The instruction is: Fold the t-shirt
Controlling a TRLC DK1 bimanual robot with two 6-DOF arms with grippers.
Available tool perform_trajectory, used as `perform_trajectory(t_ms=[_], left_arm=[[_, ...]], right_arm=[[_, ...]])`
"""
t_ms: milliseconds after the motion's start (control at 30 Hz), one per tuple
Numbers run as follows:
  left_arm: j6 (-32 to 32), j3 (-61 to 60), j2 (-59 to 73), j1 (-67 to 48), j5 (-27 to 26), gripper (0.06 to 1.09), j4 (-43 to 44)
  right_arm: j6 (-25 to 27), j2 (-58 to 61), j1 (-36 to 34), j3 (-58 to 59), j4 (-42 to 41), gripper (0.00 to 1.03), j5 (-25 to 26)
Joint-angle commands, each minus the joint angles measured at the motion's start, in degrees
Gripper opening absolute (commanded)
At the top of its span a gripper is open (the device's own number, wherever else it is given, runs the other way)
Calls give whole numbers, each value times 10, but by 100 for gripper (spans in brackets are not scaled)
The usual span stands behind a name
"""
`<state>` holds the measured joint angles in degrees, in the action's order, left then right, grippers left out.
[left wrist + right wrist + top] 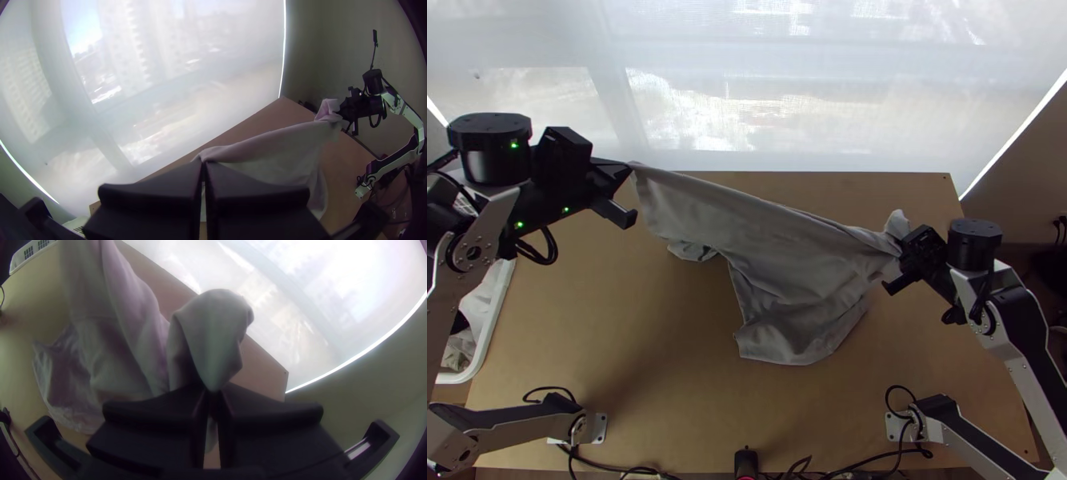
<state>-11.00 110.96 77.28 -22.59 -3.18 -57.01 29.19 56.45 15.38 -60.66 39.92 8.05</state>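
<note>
My left gripper (630,170), at the upper left in the top view, is shut on one corner of the grey t-shirt (771,248). My right gripper (901,254) is shut on the shirt's other end at the right. The shirt stretches taut between them along its upper edge, and its lower part hangs in loose folds to the tabletop. In the left wrist view the left gripper (203,163) pinches the cloth's tip (213,154). In the right wrist view a bunched flap (213,333) rises from the right gripper (213,395).
The wooden table (667,384) lies under both arms. A white bin (487,328) with cloth in it stands at the left edge. Behind the far edge hangs a translucent blind (763,96). Cables (619,468) run along the near edge.
</note>
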Motion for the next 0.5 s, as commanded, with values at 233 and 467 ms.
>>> perform_trajectory(t_ms=[233,467], left_arm=[[-2,-75,-41,-7,0,9,-9],[-2,-109,-46,-23,0,9,-10]], right_arm=[[-22,23,15,59,-26,98,-19],[-30,18,24,68,-28,98,-32]])
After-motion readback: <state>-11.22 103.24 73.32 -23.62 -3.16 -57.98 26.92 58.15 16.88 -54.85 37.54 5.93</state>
